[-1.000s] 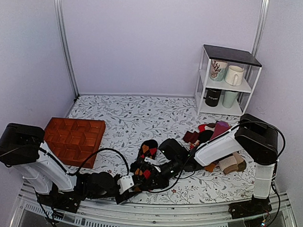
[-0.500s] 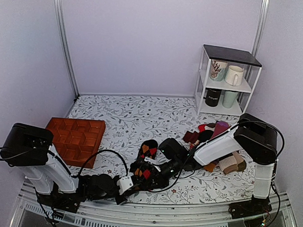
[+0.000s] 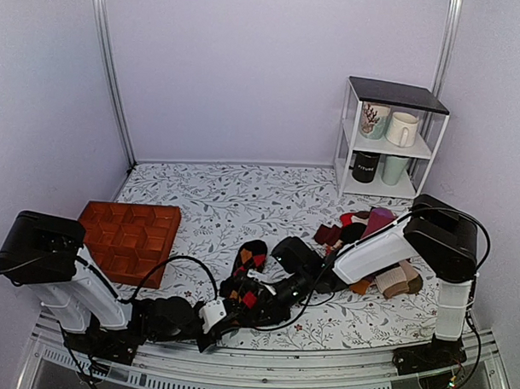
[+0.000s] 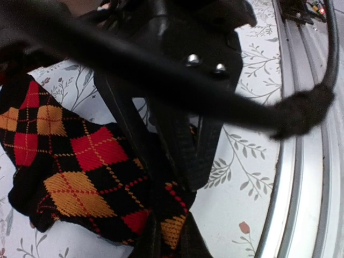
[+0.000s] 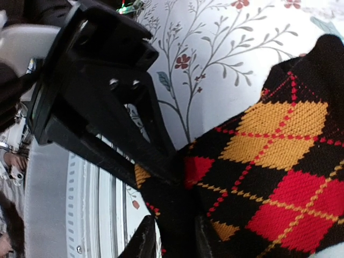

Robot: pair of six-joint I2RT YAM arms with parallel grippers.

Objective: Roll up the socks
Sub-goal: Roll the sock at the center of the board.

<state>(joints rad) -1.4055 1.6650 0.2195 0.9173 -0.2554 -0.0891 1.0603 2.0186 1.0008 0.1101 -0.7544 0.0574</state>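
The socks (image 3: 250, 279), black knit with red and orange diamonds, lie bunched on the flowered table near its front edge. In the top view both grippers meet at their near end. My left gripper (image 4: 167, 236) is shut on a fold of the socks (image 4: 70, 161) at their lower corner. The right gripper (image 4: 177, 107) shows as a black body right above that fold. In the right wrist view my right gripper (image 5: 174, 239) stands open, its fingers either side of a strip of the socks (image 5: 279, 150). The left gripper (image 5: 107, 91) reaches in from the upper left.
An orange-brown compartment tray (image 3: 126, 237) sits at the left. A pile of other socks (image 3: 374, 241) lies at the right by the right arm. A white shelf with mugs (image 3: 388, 139) stands at the back right. The metal front rail (image 3: 279, 379) runs just below the grippers.
My left gripper has closed on the socks' corner. The right gripper's jaws have parted. The sock bundle has shifted slightly to the left.
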